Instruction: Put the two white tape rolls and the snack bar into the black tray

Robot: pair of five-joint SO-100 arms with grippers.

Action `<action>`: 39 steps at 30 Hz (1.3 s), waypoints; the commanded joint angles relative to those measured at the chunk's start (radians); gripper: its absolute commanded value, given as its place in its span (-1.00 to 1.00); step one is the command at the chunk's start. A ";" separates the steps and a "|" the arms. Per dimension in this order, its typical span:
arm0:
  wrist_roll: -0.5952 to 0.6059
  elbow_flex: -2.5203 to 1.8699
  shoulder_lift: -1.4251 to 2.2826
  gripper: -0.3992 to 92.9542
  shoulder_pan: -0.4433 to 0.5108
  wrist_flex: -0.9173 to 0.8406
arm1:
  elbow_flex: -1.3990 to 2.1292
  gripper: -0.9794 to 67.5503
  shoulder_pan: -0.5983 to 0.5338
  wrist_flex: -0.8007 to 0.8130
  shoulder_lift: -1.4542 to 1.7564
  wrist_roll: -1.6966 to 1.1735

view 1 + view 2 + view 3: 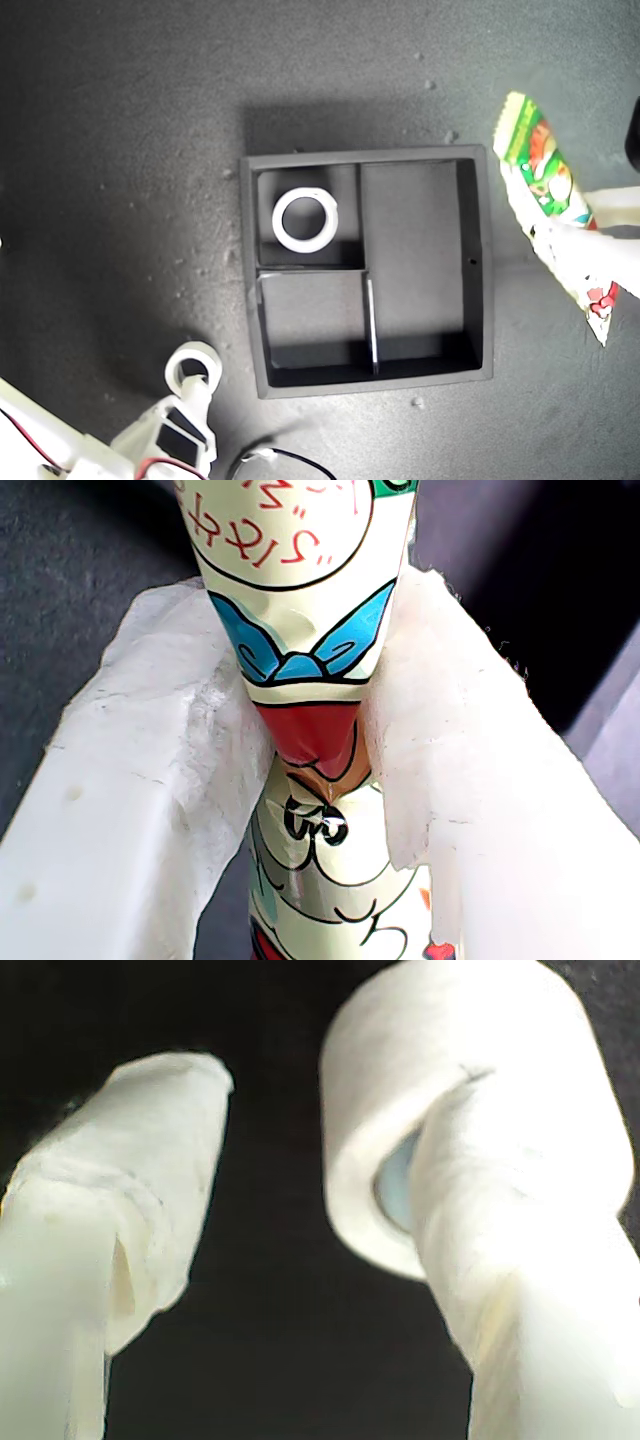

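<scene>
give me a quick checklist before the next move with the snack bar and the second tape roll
1. Snack bar clamped by my first end effector: ok.
2. Snack bar inside the black tray: not ok, it is off the tray's side at the exterior view's right.
3. Long compartment free to take it: ok.
4. One tape roll already in a small compartment: ok.
5. Other tape roll gripped by my second end effector: not ok, one finger is through its hole and the jaws stand apart.

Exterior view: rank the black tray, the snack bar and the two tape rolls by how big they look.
1. black tray
2. snack bar
3. tape roll in the tray
4. tape roll at my second gripper, partly hidden and perhaps lifted, so its place against the other roll is unsure.
</scene>
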State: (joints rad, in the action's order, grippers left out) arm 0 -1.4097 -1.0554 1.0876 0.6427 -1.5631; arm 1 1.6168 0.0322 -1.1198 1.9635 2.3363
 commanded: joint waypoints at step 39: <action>-0.109 0.127 -0.006 -0.68 -0.025 -0.250 | 0.086 -0.99 -0.037 0.008 0.017 -1.568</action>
State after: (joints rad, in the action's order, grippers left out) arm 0 -1.5048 -0.9097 1.0140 0.6105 -1.8070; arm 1 1.7089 -0.0077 -1.1198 1.9620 2.3363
